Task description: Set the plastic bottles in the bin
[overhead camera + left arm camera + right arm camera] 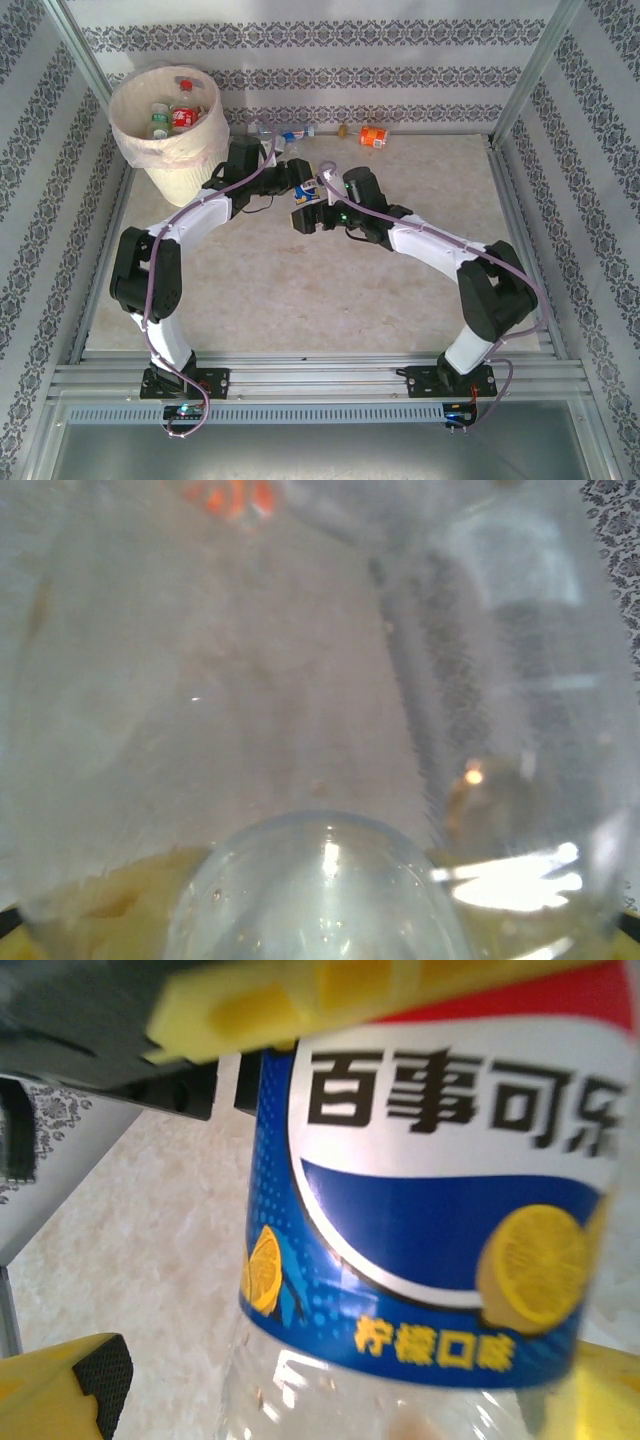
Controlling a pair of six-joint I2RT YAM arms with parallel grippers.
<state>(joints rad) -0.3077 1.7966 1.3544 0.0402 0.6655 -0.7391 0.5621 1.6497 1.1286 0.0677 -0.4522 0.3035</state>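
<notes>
Handover at mid-frame above the tabletop [440, 190]. The left tool [305, 185] looks clamped on the bottle [440, 1210], its finger [300, 1000] across the label top. The right tool [312, 216] is open, its pad [105, 1375] off the bottle. Bottle axis runs up-down in the right wrist view. The bin [175, 165] is upper left, nearer the left tool.

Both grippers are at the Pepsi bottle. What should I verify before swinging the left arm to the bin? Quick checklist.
1. Left gripper holds the Pepsi bottle: ok, its finger lies across the label's top.
2. Right gripper open: ok, its finger stands clear of the bottle.
3. Bin has room: ok, few bottles inside.
4. Bin upright beside the left arm: ok.
5. Table finished: not ok, orange-labelled bottle and a clear bottle lie at the far wall.
</notes>
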